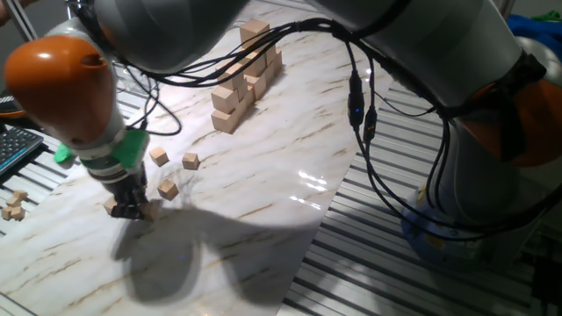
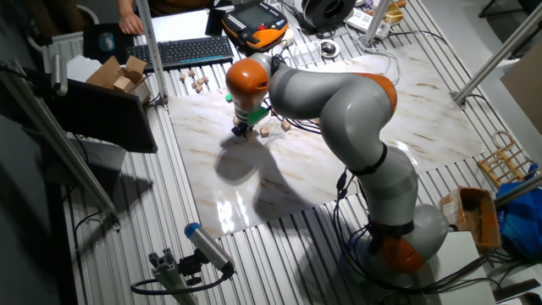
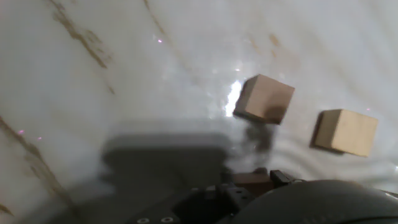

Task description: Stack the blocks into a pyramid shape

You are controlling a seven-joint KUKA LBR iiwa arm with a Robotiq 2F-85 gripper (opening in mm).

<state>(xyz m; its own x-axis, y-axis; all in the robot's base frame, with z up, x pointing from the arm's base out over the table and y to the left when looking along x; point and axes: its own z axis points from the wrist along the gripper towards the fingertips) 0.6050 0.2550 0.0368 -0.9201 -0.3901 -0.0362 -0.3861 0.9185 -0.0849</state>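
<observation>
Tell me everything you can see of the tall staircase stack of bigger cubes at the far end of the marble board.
The staircase stack is built of pale, plain wooden cubes, larger than the small blocks near the gripper. Its steps rise from a low end nearest the camera to a single cube on top at the far end. It stands upright on the marble board, apart from the arm and the small blocks; nothing touches it but the board. The exact cube count is unclear.

A glossy marble-patterned board [image 2: 339, 161] lies on a ribbed metal table [image 2: 127, 229]. A keyboard [image 2: 190, 52] sits at its far edge beside a cardboard box [image 2: 118, 74].
</observation>
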